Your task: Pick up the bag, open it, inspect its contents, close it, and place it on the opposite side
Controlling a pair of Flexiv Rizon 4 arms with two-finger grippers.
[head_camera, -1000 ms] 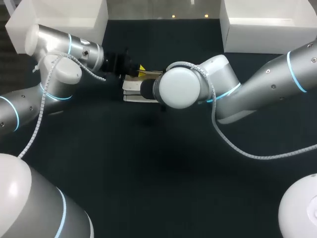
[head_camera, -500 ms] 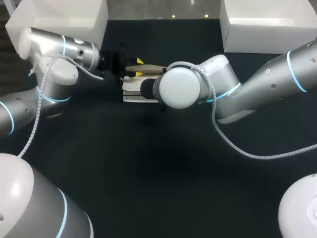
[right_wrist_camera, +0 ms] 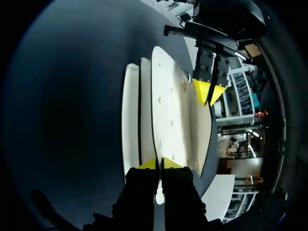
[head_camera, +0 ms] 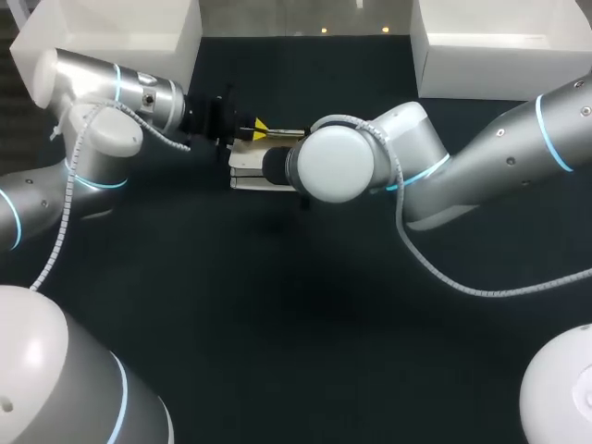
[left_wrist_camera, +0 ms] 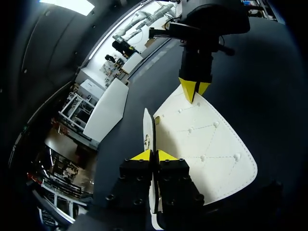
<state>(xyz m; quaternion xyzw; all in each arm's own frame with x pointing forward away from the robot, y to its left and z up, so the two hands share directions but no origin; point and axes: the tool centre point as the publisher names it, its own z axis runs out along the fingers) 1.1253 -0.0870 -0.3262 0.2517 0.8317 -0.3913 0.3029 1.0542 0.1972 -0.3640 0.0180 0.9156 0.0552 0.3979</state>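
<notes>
The white quilted bag is held between my two arms near the table's middle back. In the left wrist view my left gripper is shut on a thin edge of the bag, its yellow tips pressed together. Opposite it, my right gripper pinches the far corner of the flap. The right wrist view shows the right gripper shut on the bag's panel, with the left gripper on the far edge. In the head view the left gripper shows, while the right arm's joint hides the right gripper.
A white bin stands at the back left and another white bin at the back right. The dark table spreads out in front of the arms.
The left gripper opened half a second ago and has shut again on the bag's edge, its arm drawn slightly back. The right arm kept still, but the bag's upper flap moved.
</notes>
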